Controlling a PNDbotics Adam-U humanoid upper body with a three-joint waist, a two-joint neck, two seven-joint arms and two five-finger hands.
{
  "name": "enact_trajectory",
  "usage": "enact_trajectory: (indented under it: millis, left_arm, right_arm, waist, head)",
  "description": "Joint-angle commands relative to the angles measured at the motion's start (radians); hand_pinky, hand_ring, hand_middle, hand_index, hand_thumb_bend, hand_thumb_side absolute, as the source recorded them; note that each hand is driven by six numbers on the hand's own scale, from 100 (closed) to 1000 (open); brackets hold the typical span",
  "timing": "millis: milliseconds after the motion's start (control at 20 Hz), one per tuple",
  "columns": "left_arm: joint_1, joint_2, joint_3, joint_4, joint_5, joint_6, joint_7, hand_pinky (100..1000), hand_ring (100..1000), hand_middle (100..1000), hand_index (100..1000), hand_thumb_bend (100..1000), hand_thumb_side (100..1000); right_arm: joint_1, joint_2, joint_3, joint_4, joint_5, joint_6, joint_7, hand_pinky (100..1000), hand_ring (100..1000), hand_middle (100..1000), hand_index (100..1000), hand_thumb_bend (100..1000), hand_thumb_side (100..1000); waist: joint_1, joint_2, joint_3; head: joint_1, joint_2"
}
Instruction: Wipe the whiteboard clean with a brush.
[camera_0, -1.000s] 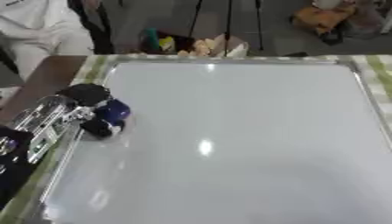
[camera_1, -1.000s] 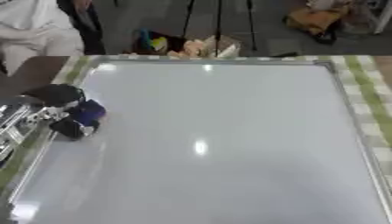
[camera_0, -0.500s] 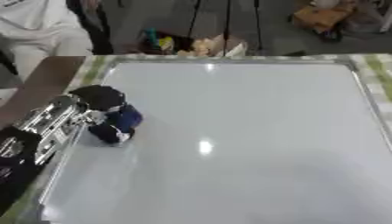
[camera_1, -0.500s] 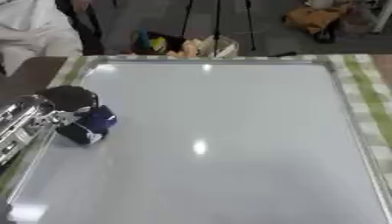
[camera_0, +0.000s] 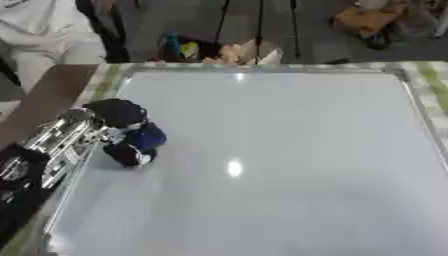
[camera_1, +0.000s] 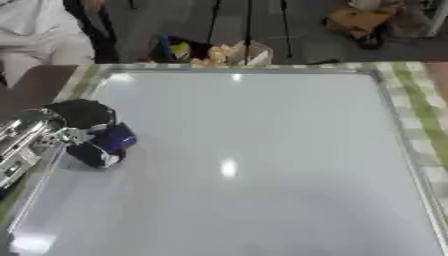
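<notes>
Left robot hand (camera_0: 109, 131) enters from the left edge, silver and black, fingers curled round the brush (camera_0: 142, 139). Brush is dark blue with a black part beneath, pressed against the whiteboard (camera_0: 280, 160) near its left edge, roughly at mid-height of that edge. Black fingertips (camera_0: 127, 154) sit on the board surface just below the brush. Forearm lies over the board's left frame and the strip of tabletop (camera_0: 52, 97) beside it.

Whiteboard lies flat, filling most of the view, silver frame all round; surface looks white with no marks that can be made out, one bright glare spot near the centre. Green checked cloth (camera_1: 418, 107) shows along the right side under the frame. Right robot hand shows in neither view.
</notes>
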Motion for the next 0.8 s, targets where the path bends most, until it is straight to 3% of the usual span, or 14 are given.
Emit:
enact_trajectory:
  millis: [50,300,800]
  left_arm:
    - [-0.012,0.009,0.018,0.019,0.033,0.032,0.003,397,513,348,444,100,590]
    - [-0.016,0.009,0.028,0.024,0.082,0.075,0.017,394,511,348,445,100,592]
    - [-0.024,0.002,0.075,0.153,0.011,0.131,0.073,404,517,354,447,100,578]
  right_arm:
    - [-0.007,-0.013,-0.005,-0.015,0.003,0.002,0.0,808,756,553,818,100,932]
    - [-0.008,-0.012,-0.003,-0.015,0.006,0.005,0.001,808,756,553,818,100,931]
    - [-0.007,-0.015,-0.003,-0.015,0.008,0.002,-0.002,808,756,553,818,100,932]
  waist:
    - [-0.002,-0.017,0.001]
    - [-0.003,-0.016,0.003]
    - [-0.004,-0.016,0.006]
  head:
    - [0.003,-0.009]
    - [0.003,-0.008]
    - [0.001,-0.009]
